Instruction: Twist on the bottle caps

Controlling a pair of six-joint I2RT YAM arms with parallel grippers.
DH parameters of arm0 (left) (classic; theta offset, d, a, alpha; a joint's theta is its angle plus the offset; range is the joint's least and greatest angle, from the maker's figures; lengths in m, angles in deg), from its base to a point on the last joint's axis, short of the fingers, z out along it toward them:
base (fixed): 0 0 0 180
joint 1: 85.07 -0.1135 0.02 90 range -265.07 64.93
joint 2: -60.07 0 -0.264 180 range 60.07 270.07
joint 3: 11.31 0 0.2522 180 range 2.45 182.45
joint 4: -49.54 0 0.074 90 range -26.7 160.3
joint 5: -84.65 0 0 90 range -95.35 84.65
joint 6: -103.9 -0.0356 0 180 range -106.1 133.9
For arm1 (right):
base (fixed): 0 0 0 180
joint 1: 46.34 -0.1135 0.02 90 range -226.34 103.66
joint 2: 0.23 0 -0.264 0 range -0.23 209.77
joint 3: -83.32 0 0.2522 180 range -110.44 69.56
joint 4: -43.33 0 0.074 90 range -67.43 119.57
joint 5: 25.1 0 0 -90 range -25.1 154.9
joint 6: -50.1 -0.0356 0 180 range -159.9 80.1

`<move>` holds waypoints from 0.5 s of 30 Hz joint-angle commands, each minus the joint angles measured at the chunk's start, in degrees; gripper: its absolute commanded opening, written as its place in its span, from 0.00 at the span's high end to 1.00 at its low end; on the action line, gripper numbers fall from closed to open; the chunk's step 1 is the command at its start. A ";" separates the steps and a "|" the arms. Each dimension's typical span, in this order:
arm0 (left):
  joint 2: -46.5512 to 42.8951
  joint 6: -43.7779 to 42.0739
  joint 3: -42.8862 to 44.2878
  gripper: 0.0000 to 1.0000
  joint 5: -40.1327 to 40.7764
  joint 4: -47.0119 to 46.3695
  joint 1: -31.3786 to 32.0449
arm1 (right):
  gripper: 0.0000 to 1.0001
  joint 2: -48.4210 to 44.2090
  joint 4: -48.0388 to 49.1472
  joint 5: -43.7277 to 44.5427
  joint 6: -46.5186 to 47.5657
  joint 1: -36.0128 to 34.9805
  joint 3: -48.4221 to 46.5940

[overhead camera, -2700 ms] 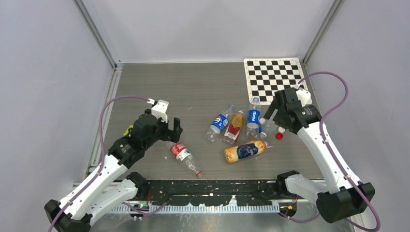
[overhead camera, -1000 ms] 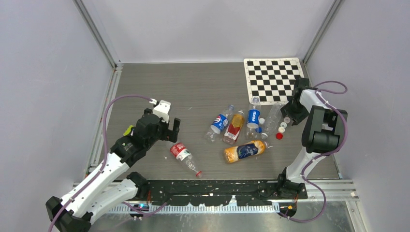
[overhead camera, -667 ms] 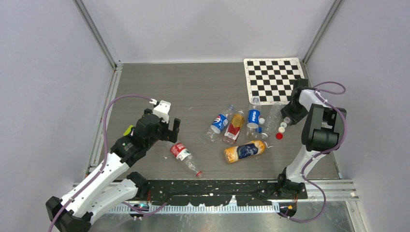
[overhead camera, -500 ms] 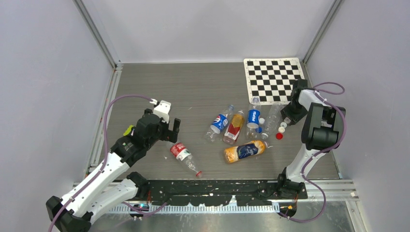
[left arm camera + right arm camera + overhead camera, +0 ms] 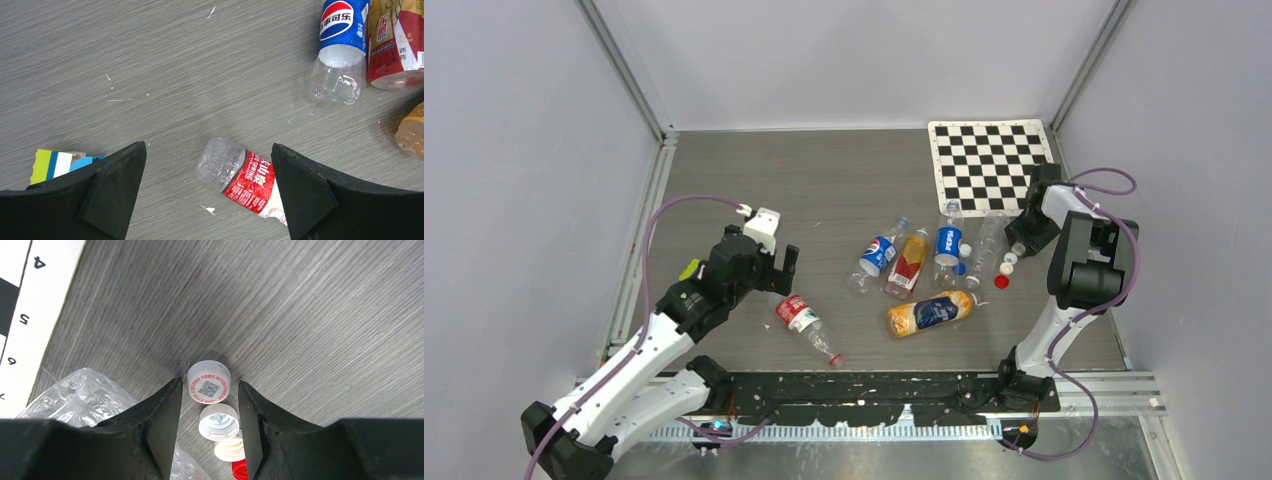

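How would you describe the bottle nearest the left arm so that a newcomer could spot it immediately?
Find the left gripper, open over the left half of the table. Just right of it a clear bottle lies alone, apart from the cluster of bottles. Only it has a red-and-white label and a red cap.

A grey wood-grain counter is boxed in by plain pale walls, with metal posts rising at its far corners. A black-and-white checkerboard sheet lies flat at the far right corner.
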 commanded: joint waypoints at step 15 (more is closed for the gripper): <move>0.52 -0.90 0.62 0.00 -0.07 -0.98 0.13 | 0.57 0.73 2.85 -0.42 0.96 0.80 -1.66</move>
